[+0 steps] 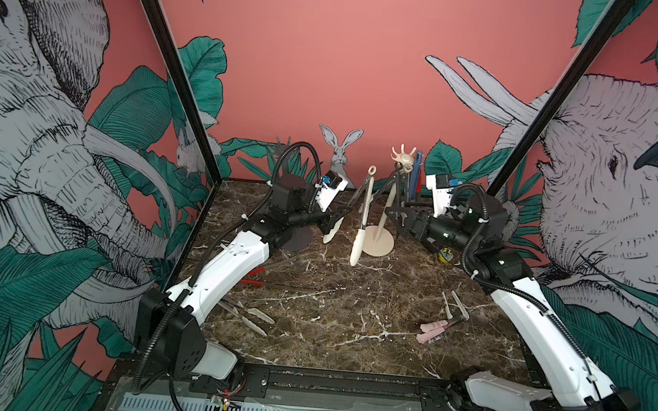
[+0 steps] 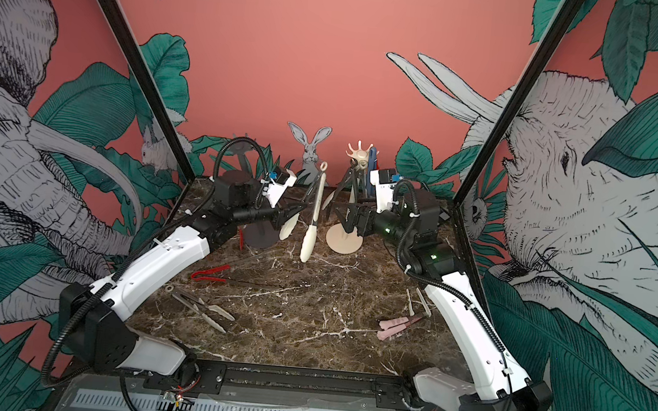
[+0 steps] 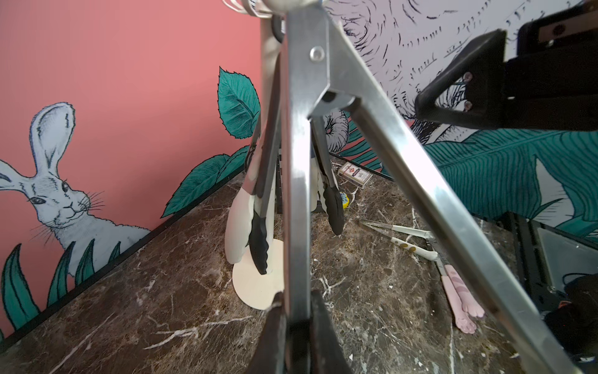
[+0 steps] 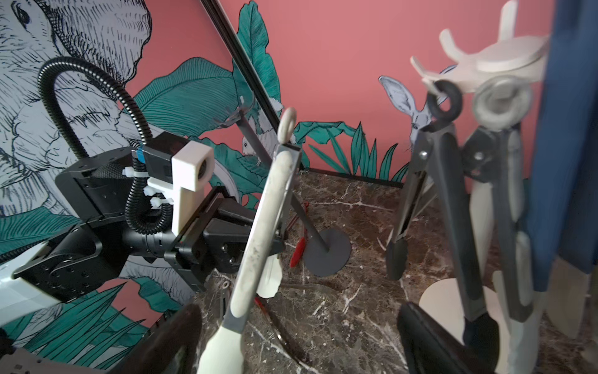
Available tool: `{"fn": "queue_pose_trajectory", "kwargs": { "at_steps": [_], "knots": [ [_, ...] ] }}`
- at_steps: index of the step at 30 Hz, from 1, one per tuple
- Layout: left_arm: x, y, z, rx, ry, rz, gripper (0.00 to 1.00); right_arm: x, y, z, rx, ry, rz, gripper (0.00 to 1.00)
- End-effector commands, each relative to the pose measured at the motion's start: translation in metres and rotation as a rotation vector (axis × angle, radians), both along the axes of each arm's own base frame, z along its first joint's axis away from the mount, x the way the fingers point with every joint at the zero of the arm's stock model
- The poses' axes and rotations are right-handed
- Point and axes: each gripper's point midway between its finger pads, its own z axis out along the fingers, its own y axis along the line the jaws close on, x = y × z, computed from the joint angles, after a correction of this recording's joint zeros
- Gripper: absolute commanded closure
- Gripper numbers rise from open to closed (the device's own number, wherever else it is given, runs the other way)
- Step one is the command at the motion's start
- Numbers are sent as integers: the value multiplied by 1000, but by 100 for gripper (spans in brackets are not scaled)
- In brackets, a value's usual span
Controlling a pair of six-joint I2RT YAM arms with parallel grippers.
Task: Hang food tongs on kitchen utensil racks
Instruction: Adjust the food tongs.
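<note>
My left gripper [image 1: 334,219] [image 3: 297,299] is shut on one metal arm of the cream-tipped food tongs [image 1: 361,221] [image 4: 259,233]. They stand upright and spread, ring end up, between the racks. My right gripper [image 1: 396,222] [image 4: 297,333] is open beside the cream rack [image 1: 402,157]. The tongs' cream tip [image 4: 223,349] lies ahead of its wide jaws and touches neither finger. Black-tipped tongs [image 4: 433,194] and blue-handled tongs [image 1: 417,175] hang on the cream rack. The dark grey rack [image 2: 260,235] stands behind my left arm.
Red tongs [image 2: 209,275] and cream tongs [image 2: 206,311] lie front left. Pink tongs [image 1: 436,331] and small cream tongs [image 1: 454,304] lie front right. A card box [image 3: 355,175] and a yellow tape measure [image 1: 446,256] sit near the right wall.
</note>
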Motion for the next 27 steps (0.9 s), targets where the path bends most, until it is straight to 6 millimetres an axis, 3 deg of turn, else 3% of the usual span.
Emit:
{"fn": "queue_pose_trajectory", "kwargs": {
  "at_steps": [1,10,13,17,27],
  "knots": [
    [-12,3,30,-33,-127,49,100,4,8,20,59,18,-11,12],
    [-25,-5,41,-77,-168,69,100,-3,11,-8,25,124,-16,23],
    [-27,-8,41,-75,-176,74,100,-10,11,-2,52,115,-2,23],
    [-26,-11,41,-76,-180,83,100,-16,16,-16,47,140,19,25],
    [-21,-20,47,-83,-199,95,100,-25,28,-16,82,135,62,32]
  ]
}}
